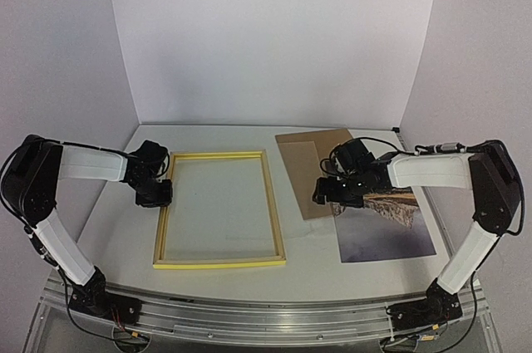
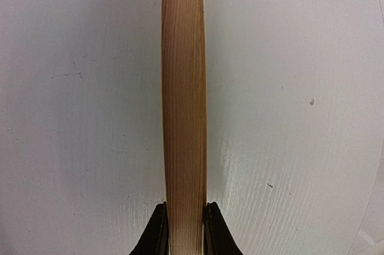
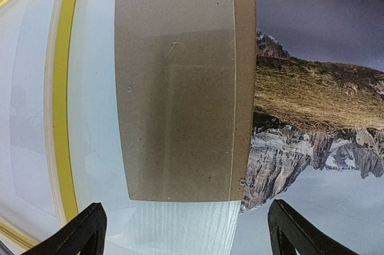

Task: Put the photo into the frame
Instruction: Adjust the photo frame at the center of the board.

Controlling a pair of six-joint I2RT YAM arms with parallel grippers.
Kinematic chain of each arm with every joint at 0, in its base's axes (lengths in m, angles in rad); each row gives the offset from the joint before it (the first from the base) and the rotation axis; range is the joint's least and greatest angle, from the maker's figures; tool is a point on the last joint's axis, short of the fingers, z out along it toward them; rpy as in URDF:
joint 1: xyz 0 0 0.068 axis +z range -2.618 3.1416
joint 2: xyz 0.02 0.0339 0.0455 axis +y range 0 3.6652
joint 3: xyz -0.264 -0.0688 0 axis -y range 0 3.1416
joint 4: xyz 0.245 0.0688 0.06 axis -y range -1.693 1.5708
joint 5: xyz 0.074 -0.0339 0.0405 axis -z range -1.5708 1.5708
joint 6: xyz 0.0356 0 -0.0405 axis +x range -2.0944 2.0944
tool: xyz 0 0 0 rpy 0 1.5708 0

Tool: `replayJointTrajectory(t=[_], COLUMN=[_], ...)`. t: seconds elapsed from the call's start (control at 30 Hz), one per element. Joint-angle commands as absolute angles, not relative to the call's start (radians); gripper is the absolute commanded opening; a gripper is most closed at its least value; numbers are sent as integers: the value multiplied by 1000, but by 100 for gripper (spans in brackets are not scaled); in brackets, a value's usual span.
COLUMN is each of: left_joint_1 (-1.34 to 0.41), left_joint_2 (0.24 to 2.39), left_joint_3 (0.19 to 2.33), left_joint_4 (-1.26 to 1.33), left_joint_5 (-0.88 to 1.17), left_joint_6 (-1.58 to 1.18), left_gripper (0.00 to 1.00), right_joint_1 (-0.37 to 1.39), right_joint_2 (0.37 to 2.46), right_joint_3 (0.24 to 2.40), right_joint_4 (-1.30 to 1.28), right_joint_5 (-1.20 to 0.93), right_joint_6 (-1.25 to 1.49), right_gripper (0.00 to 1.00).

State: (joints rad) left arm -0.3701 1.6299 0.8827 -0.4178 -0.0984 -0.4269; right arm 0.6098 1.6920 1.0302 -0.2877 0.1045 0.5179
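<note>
Grey-blue rectangular mountain print (image 1: pixel 386 232) is lying lower right beside a brown cardboard sheet (image 1: pixel 312 154); likely light and floppy, so you're needing a free edge. Your right gripper (image 1: pixel 337 193) is hovering spread; your left gripper (image 1: pixel 158 193) is pinching the yellow wooden frame (image 1: pixel 220 263).

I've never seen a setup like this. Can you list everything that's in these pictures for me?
the frame: one, thin yellow wooden edges, flat on the table, left of centre.
the photo: one, mountain scene under a grey-blue sky, face up on the right, near side.
cardboard sheet: one, brown, partly covered by a clear sheet, between the frame and the photo, toward the far side.
table: one, white, under everything.
left gripper: one, black, fingers closed on the frame's left edge.
right gripper: one, black, fingers apart, above where the cardboard and photo meet.
</note>
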Motion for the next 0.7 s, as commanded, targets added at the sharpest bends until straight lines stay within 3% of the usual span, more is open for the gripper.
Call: replayJointTrajectory(t=[0.0, 0.27, 0.47, 0.53, 0.67], left_joint_1=[-371, -370, -371, -372, -371], left_joint_2=[1597, 1610, 1584, 1562, 1511], left_joint_3=[878, 927, 992, 1013, 1009], left_joint_4=[-400, -462, -472, -463, -347], left_joint_5=[-207, -317, -216, -139, 133], left_joint_6=[-405, -419, -443, -451, -469], left_gripper=[21, 51, 95, 99, 100], right_joint_1=[614, 614, 615, 615, 615], right_joint_2=[1681, 1636, 1640, 1652, 1679], right_joint_3=[1027, 974, 958, 963, 975], right_joint_4=[-273, -273, -274, -275, -272], right_joint_5=[131, 164, 161, 156, 135], right_joint_6=[566, 613, 634, 636, 653], right_gripper=[90, 91, 91, 91, 91])
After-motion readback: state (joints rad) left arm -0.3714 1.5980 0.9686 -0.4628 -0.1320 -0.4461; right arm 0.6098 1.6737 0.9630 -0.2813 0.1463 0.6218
